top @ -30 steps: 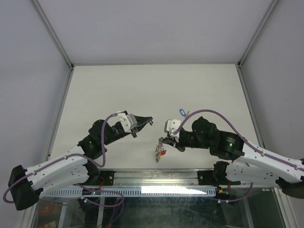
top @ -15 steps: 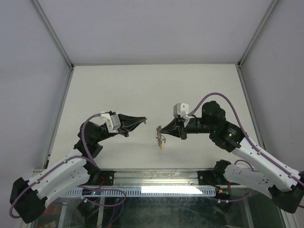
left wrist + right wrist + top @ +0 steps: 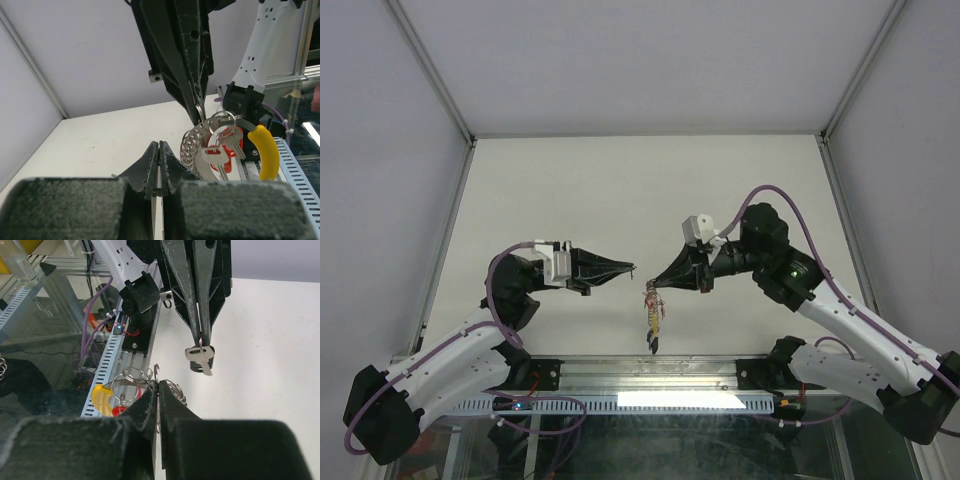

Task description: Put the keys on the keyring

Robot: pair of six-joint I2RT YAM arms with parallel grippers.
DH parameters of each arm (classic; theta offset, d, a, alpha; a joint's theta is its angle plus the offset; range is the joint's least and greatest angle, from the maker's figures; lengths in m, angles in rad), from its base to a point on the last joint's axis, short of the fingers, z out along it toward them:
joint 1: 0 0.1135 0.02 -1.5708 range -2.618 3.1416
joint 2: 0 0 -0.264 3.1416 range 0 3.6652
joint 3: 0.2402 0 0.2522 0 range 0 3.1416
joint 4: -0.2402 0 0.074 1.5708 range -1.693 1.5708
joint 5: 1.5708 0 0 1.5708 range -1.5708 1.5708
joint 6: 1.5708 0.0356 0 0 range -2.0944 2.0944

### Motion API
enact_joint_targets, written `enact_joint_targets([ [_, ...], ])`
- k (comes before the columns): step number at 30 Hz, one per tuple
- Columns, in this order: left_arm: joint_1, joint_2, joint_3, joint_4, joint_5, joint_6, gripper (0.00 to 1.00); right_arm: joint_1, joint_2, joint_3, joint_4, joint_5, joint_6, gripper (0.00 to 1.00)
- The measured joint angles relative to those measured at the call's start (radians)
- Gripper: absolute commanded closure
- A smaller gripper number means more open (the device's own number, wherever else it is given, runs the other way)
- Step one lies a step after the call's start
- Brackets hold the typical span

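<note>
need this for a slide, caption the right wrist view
left gripper dangles a key opposite the right gripper, which pinches the keyring

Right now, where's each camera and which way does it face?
Top external: fixed above, behind the bases, looking down on the white table; left arm and right arm show.
Left wrist: on the left arm, faces the right pincer holding the ribbed silvery metal keyring; own shut fingers below.
Right wrist: on the right arm, faces the left pincer pinching a small silver metal key; own shut fingers below.
Shared: both wrist views show the keyring.
</note>
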Motion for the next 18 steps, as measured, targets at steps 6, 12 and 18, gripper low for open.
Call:
enact_joint_targets([
  [6,0.000,-0.009,0.010,-0.008,0.041,0.019,1.00,0.011,0.056,0.022,-0.014,-0.012,-0.009,1.00],
  [12,0.000,-0.041,0.029,-0.053,0.054,0.071,1.00,0.133,0.047,0.028,-0.036,0.113,-0.123,1.00],
  [18,0.000,-0.046,0.048,-0.111,0.085,0.127,1.00,0.198,0.019,0.011,-0.038,0.229,-0.261,1.00],
])
